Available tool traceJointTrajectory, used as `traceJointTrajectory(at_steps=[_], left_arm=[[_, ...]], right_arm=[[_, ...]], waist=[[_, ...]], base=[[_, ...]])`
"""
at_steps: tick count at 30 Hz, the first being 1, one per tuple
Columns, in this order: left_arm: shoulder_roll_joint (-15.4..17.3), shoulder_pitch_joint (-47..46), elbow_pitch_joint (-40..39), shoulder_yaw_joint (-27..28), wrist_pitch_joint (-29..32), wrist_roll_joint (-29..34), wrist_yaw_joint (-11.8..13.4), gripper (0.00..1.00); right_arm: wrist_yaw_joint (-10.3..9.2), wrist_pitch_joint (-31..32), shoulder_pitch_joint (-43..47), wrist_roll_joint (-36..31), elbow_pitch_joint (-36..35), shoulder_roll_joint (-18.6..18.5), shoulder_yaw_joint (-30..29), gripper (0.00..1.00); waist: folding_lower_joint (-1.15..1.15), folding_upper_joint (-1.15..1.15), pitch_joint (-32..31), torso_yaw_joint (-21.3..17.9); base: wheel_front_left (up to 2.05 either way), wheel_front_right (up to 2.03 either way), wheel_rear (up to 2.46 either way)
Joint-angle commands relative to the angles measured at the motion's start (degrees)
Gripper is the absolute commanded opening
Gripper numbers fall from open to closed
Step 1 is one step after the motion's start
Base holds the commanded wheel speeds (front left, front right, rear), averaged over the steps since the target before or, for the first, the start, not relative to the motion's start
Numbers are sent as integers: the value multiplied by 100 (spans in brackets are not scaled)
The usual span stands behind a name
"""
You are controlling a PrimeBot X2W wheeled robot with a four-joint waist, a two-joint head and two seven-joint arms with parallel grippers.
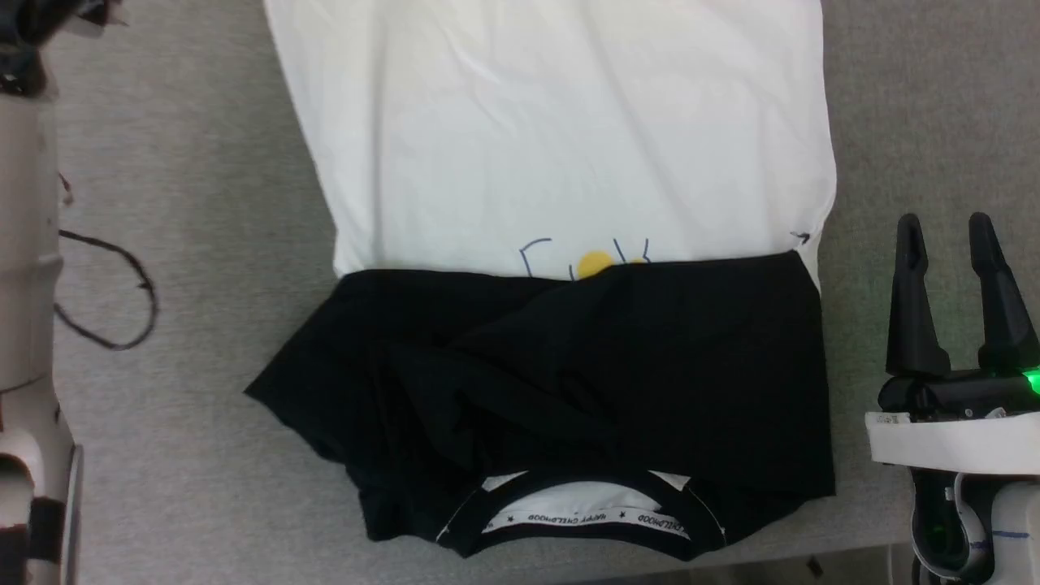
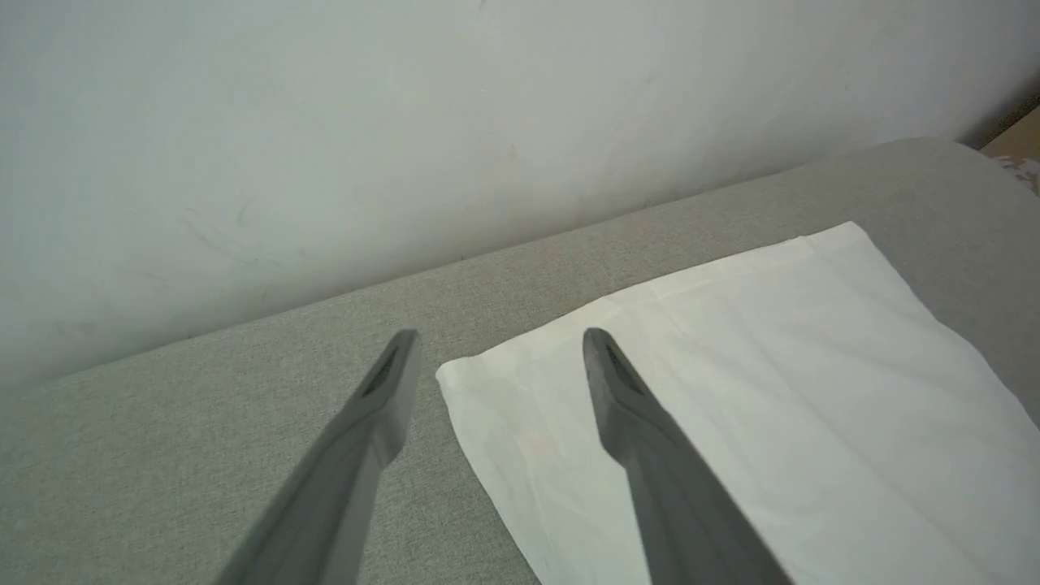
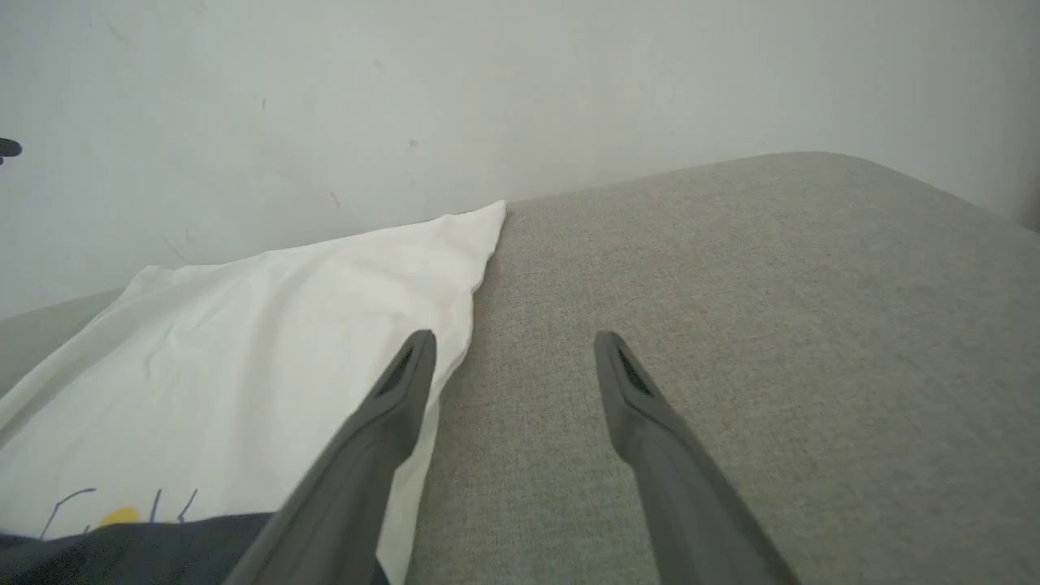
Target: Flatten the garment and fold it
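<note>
The garment [image 1: 569,146] lies spread on the grey worktop [image 1: 179,203], with its collar [image 1: 581,520] nearest the robot and the white body running away from it. The black sleeves [image 1: 569,366] are folded in across the chest and cover the lower part of the print [image 1: 593,262].

Both tools are released and hold nothing. The right tool [image 1: 944,221] sits over bare worktop just beside the garment's right edge. The left tool [image 2: 500,335] points at a far white corner [image 2: 459,382], one finger to either side of it. How high it stands above the cloth is hard to judge from the wrist view.

Before you fold, tidy the black layer. It is rumpled, and on the robot's left it bulges past the white edge. Draw that bulge inward and smooth the creases outward. Then take matching corners with both tools, pinch every layer, lift low, and carry them together so the edges stay parallel.
</note>
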Motion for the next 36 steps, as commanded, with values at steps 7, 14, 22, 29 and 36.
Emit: traceJointTrajectory(at_steps=[7, 14, 22, 29, 36], left_arm=[[217, -453, 349, -219, 444, 287, 65, 100], [471, -491, 629, -136, 708, 393, 347, 100], [536, -377, 771, -17, 790, 319, 574, 63], [470, -266, 716, -20, 811, 127, 477, 0], [332, -186, 585, -62, 510, -5, 320, 0]], right_arm=[[-4, -78, -185, 79, -28, 11, 104, 100], [-4, -104, -195, 127, -30, 12, 125, 100], [-4, -116, -142, 115, -78, 12, 35, 100], [-4, -45, -280, -141, -258, 12, -31, 100], [-4, 1584, -1647, -502, -1298, -9, 68, 100]], waist=[[-2, 0, 860, -550], [-2, 0, 1098, -796], [-2, 0, 1190, -862], [-2, 0, 1067, -708], [-2, 0, 938, -590]], base=[[0, 0, 0], [0, 0, 0], [0, 0, 0], [0, 0, 0], [0, 0, 0]])
